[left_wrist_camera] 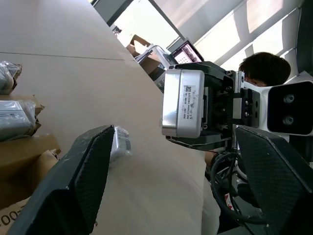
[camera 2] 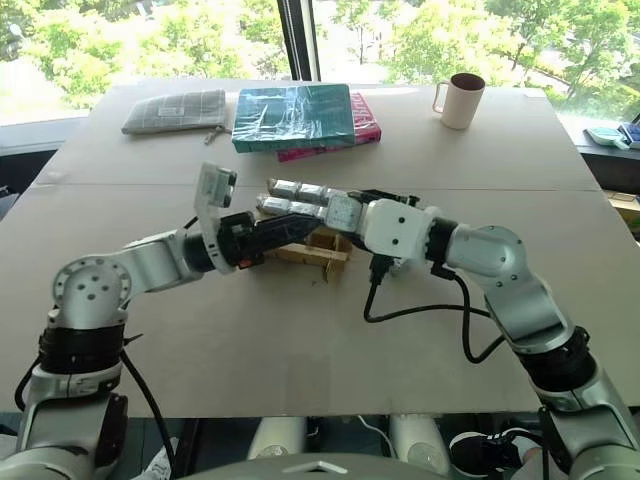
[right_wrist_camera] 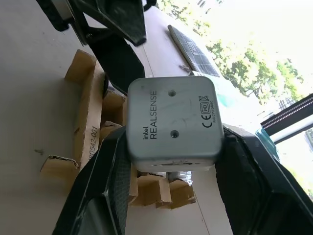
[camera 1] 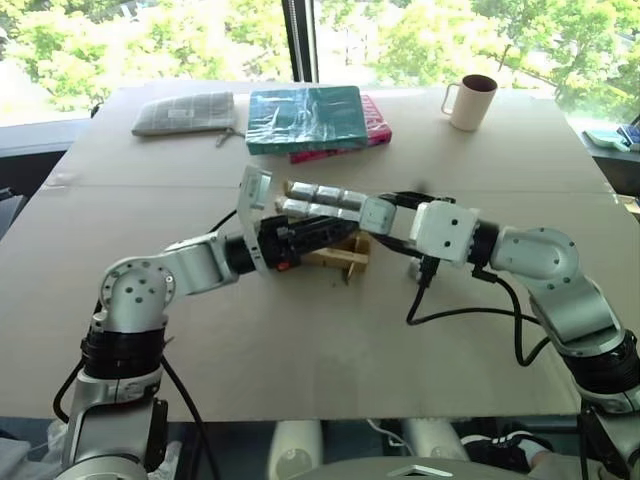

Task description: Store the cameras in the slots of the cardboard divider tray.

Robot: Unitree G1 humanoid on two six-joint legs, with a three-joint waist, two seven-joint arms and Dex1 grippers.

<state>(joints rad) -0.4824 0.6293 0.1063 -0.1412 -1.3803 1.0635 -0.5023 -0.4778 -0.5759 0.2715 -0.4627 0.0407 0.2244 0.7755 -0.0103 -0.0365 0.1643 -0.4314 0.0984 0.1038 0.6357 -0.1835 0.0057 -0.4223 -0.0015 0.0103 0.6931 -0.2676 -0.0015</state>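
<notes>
Nearest the right wrist camera: one of the cameras, silver-grey, back face with printed lettering showing, clamped between the black fingers of the right gripper. Jaws wide apart, closed on the body's two sides.

From the head: held above the table, over the 3 o'clock edge of the cardboard divider tray. Left gripper spread wide, carrying nothing, reaching in from 9 o'clock and pointing toward the held camera; the two tools meeting just above the tray. Wrapped cameras already seated in the tray's far rows, at 12 o'clock from the grippers. One more small wrapped piece lying loose on the table, in the left wrist view.

Step in hand, by judgement: carrying a camera to a slot, or passing it between hands; hard to tell which. If a pass, next move calls for the left gripper to move in and take the camera, the right then letting go and backing off. Left fingers already close.

Far off at 12 o'clock: teal wrapped book, grey pouch; mug at 1 o'clock.
</notes>
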